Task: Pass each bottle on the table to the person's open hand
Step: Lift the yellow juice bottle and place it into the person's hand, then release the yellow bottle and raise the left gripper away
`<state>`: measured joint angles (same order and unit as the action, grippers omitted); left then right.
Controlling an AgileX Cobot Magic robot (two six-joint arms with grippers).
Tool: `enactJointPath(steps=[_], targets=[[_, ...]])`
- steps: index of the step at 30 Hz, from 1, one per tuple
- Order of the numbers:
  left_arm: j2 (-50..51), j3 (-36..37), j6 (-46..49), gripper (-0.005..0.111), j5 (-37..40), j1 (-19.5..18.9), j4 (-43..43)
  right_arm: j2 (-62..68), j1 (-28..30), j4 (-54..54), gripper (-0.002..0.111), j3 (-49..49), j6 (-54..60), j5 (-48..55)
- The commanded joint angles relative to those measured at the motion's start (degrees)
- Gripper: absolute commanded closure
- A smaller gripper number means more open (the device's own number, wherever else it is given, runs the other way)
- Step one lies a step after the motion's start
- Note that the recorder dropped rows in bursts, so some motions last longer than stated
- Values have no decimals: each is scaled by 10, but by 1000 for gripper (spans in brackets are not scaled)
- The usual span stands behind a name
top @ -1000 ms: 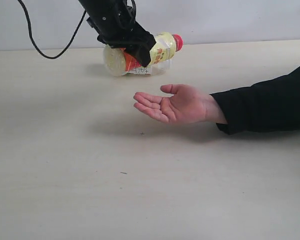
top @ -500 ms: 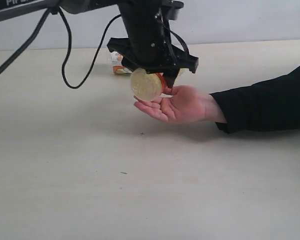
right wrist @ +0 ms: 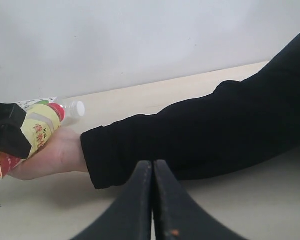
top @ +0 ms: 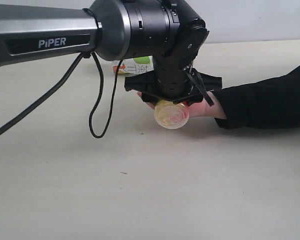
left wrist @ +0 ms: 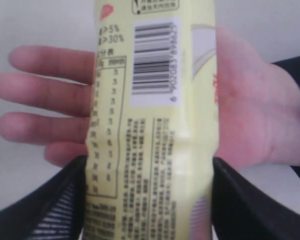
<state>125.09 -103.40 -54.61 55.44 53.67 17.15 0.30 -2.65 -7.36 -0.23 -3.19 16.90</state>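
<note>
My left gripper (top: 173, 94) is shut on the yellow-label bottle (top: 172, 114), whose round base faces the exterior camera. The bottle lies across the person's open hand (top: 211, 108), which the gripper mostly hides. In the left wrist view the bottle (left wrist: 155, 125) crosses the palm (left wrist: 250, 115), with black fingers (left wrist: 55, 205) on both its sides. A clear white-label bottle with a green apple (top: 135, 65) lies on the table (top: 140, 190) behind. My right gripper (right wrist: 152, 172) is shut and empty, low near the black sleeve (right wrist: 200, 135).
The black-sleeved forearm (top: 267, 102) rests across the right side of the table. A black cable (top: 97, 107) hangs in a loop from the left arm. In the right wrist view the red cap (right wrist: 57, 111) and a white cap (right wrist: 79, 108) show.
The left arm has carried the yellow-label bottle from the back of the table forward and down onto the open hand, now covering most of it.
</note>
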Motion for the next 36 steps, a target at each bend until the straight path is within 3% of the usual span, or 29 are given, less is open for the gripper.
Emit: enactJointPath(steps=[1,9,11,28,31,36], targets=[[0,1,-21,64,-49,1,19,-3,0,2,108,2,1,-5],[21,1,-12,25,-47,1,19,-3,0,2,108,2,1,-5],[20,1,-7,20,-43,1,19,-3,0,2,108,2,1,-5],[-95,1,84,19,42,2,33,-3,0,2,108,2,1,-5],[-124,1,142,19,69,2,44,-3,0,2,108,2,1,-5],[-146,1,327,19,145,3,52,-3,0,2,108,2,1,-5]])
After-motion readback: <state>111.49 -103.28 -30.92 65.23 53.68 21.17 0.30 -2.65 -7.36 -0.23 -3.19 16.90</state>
